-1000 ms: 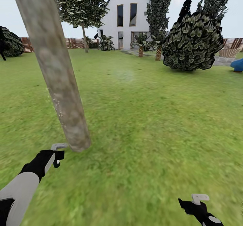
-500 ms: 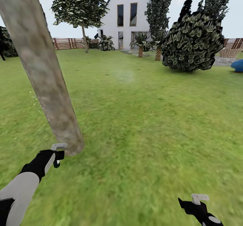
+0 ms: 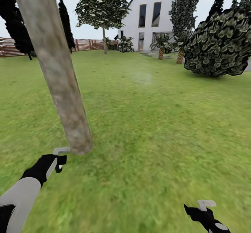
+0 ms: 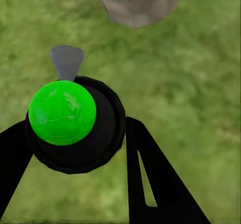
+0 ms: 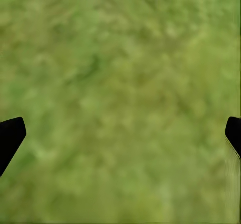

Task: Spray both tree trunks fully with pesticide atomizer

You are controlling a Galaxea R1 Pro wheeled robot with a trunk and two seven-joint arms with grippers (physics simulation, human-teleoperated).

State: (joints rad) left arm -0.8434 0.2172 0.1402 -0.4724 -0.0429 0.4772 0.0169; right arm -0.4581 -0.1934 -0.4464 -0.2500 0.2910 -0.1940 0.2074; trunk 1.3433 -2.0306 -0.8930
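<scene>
The pesticide atomizer [image 4: 75, 118] is gripped by the left gripper [image 3: 57, 160], whose fingers [image 4: 155, 179] are closed against the black bottle; its green spot faces the wrist camera and its grey trigger head [image 3: 61, 150] points toward the tree trunk [image 3: 55, 69]. In the head view the bottle sits at about 8 o'clock, with the nozzle just beside the flared base of the trunk, apart from it by a thin strip of grass. The trunk leans up toward 11 o'clock and is cut by the upper edge of the view. The right gripper [image 3: 205, 212] is seen at 5 o'clock near the lower edge, its fingers [image 5: 10, 136] spread wide over bare lawn [image 3: 157, 128] with nothing between them. From 12 to 3 o'clock the grass lies open as far as a second tree [image 3: 103, 10], the white house [image 3: 150, 13], a dark bush [image 3: 219, 45] and the fence [image 3: 83, 45]
</scene>
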